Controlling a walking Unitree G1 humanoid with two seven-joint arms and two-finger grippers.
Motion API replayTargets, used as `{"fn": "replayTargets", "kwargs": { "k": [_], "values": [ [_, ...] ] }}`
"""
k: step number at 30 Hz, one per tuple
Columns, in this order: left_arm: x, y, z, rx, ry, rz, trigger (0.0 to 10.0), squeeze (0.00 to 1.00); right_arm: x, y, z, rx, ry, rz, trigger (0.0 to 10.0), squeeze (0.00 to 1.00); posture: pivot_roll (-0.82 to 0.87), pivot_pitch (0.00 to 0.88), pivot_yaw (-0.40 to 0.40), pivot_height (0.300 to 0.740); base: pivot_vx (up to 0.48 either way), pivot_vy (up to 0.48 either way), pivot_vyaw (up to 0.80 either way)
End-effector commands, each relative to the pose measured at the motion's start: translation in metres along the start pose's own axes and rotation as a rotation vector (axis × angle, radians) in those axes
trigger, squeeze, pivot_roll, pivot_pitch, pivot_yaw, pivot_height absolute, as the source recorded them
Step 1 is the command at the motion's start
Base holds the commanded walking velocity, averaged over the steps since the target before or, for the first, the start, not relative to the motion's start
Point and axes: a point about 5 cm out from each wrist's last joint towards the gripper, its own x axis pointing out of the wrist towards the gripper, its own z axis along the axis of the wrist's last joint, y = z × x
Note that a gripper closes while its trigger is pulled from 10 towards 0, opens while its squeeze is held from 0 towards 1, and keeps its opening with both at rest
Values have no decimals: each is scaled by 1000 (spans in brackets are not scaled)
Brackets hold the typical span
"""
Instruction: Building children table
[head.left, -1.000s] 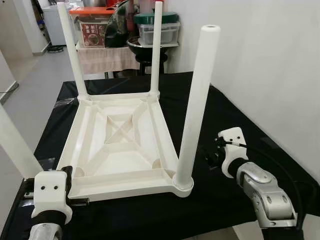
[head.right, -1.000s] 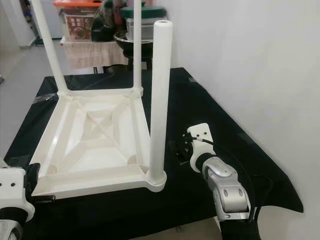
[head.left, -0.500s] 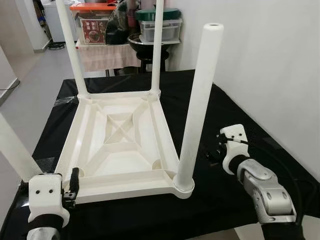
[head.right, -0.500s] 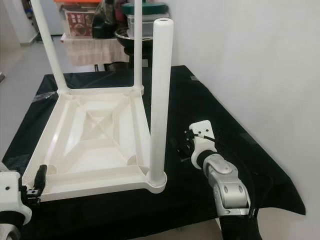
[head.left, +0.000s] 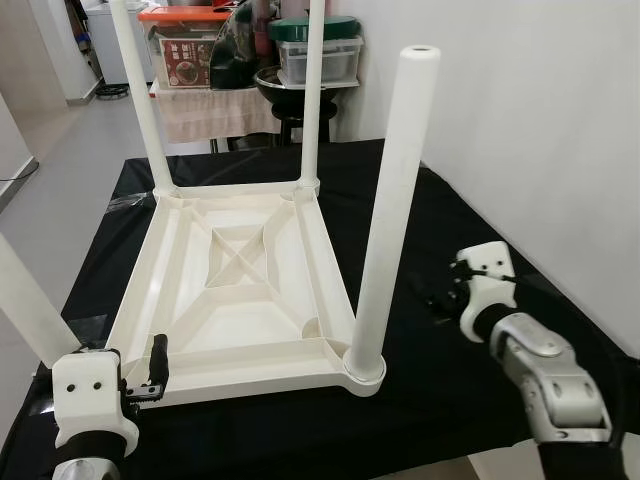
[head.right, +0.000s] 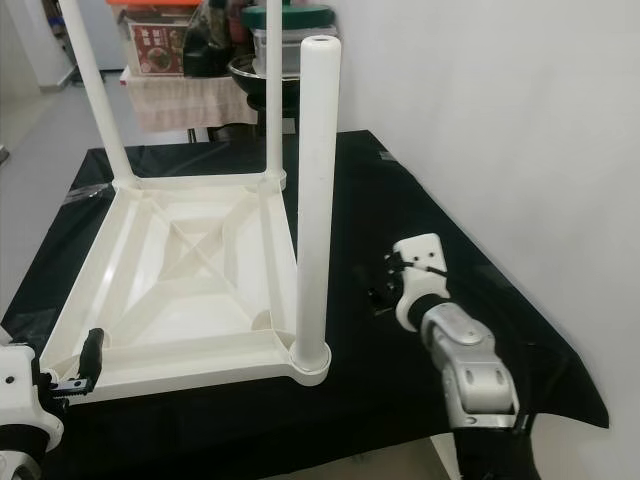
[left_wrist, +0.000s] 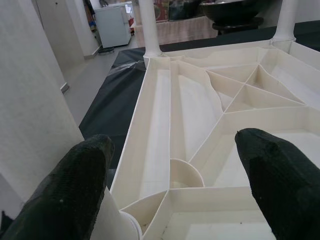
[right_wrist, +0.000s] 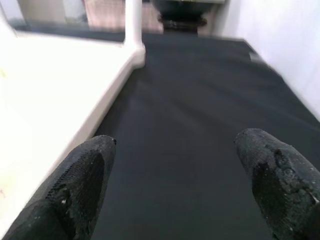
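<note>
White moulded-plastic children's table (head.left: 240, 290) is lying upside down on the black-draped surface (head.left: 450, 230), legs up, looking light, stiff and smooth, best gripped by its rim or a leg, while the left tool (left_wrist: 172, 185) and right tool (right_wrist: 175, 185) are hovering spread and empty.

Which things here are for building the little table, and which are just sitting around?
For the job:
- upside-down white tabletop
- its white legs, like the near one
- left gripper, open at the near left corner
- right gripper, open over the black cloth

Just lying about:
- orange-lidded box
- green-lidded box
- dark bowl
</note>
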Motion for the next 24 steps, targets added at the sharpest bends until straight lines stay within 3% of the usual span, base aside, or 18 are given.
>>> {"fn": "replayTargets", "kwargs": {
  "k": [1,4,7,9,14,20,21,22,23,24],
  "values": [
    [0,6,-4,9,13,31,10000,1000,-1,-7,10,24,-56,-8,10000,0,48,31,-27,740,0,0,0],
    [1,7,-4,13,10,27,10000,1000,-12,-18,41,165,-269,47,10000,0,55,23,-19,740,0,0,0],
    [0,9,-5,19,13,32,10000,1000,-19,-19,48,208,-347,108,10000,0,55,22,-16,740,0,0,0],
    [-3,11,-6,28,16,41,10000,1000,-23,-18,47,202,-354,147,10000,0,55,22,-15,740,0,0,0],
    [-7,12,-6,41,22,31,10000,1000,-23,-25,40,186,-317,104,10000,0,59,20,-13,740,0,0,0],
    [-13,-9,-5,3,33,-152,10000,1000,-19,-28,26,178,-256,46,10000,0,61,16,-10,740,0,0,0],
    [-18,-16,-1,23,16,-222,10000,580,-17,-24,24,178,-243,54,10000,0,68,17,-8,740,0,0,0],
    [-23,-19,1,37,6,-260,10000,247,-17,-22,21,179,-233,60,10000,0,72,16,-7,740,0,0,0],
    [-23,-19,1,37,6,-260,10000,247,-17,-22,21,179,-233,60,10000,0,72,16,-7,740,0,0,0],
    [-28,-19,2,36,4,-269,10000,0,-16,-21,19,178,-224,64,10000,0,72,16,-7,740,0,0,0]
  ]
}}
